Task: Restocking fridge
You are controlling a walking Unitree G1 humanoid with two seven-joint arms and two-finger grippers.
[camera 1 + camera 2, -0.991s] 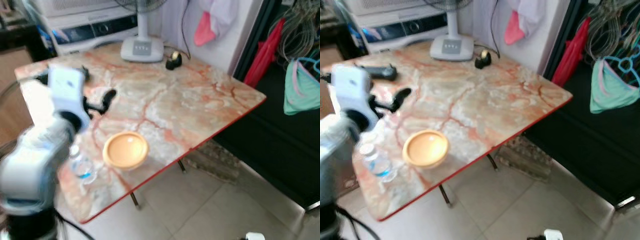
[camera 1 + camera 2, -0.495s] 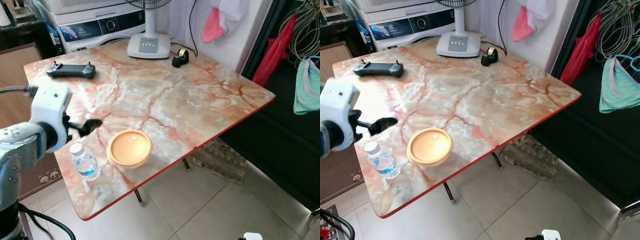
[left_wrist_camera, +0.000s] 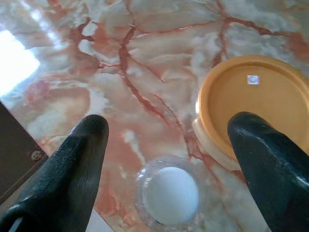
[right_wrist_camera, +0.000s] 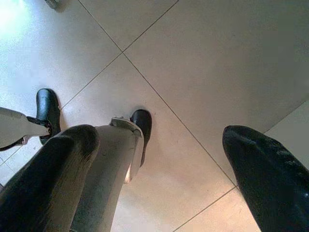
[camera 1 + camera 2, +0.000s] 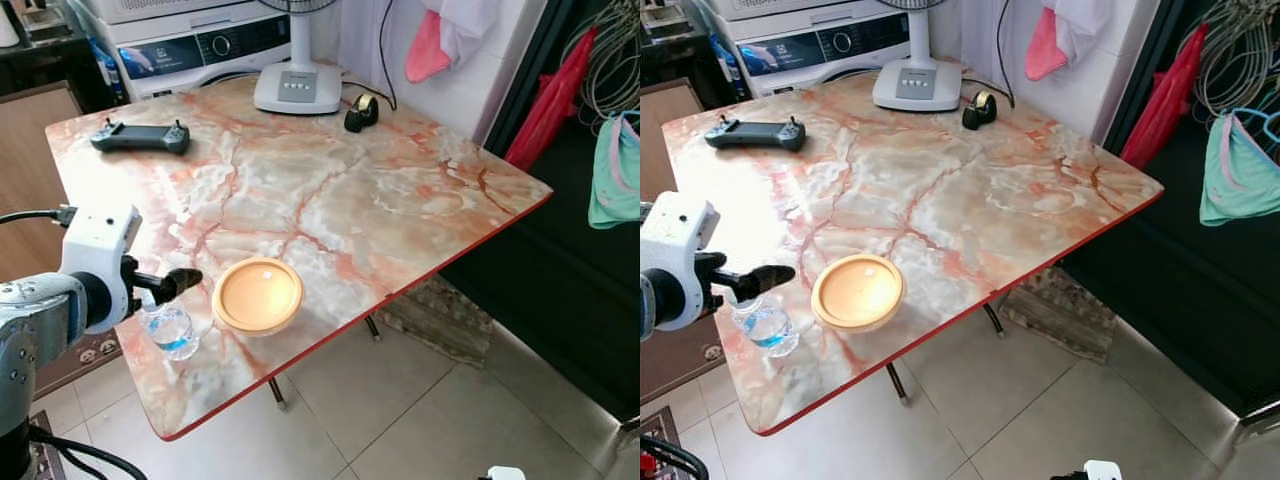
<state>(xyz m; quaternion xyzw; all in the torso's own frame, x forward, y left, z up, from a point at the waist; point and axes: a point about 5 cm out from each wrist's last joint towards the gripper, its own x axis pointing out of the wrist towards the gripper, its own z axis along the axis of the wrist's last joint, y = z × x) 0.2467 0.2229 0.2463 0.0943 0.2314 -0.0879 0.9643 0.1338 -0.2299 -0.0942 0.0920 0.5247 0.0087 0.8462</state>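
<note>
The left gripper [image 3: 166, 140] hangs above the near left corner of the marble-topped bench [image 5: 380, 200], its two black fingers [image 3: 82, 159] spread wide with nothing between them. From the wrist camera a small water bottle [image 3: 171, 195] stands directly below the gap, seen end-on, so only its white cap and clear shoulder can be made out. In the head views the bottle [image 5: 170, 328] stands upright near the bench's left edge; its top is partly hidden behind the gripper's fingertip, and its label is too small to read. Just beside it, to the right, an orange bowl-shaped lid or dish [image 5: 257, 295] lies on the bench; which of the two it is cannot be told. The wrist view cuts off its far side.

Farther back lie a black handheld controller [image 5: 140, 136], a white fan base [image 5: 297, 88] whose head is cut off by the frame, and a dark tape dispenser [image 5: 360, 113].

The right gripper [image 4: 159, 159] hangs over the tiled floor [image 4: 207, 63] with its fingers wide apart and empty, the robot's black feet [image 4: 142, 125] below it.
</note>
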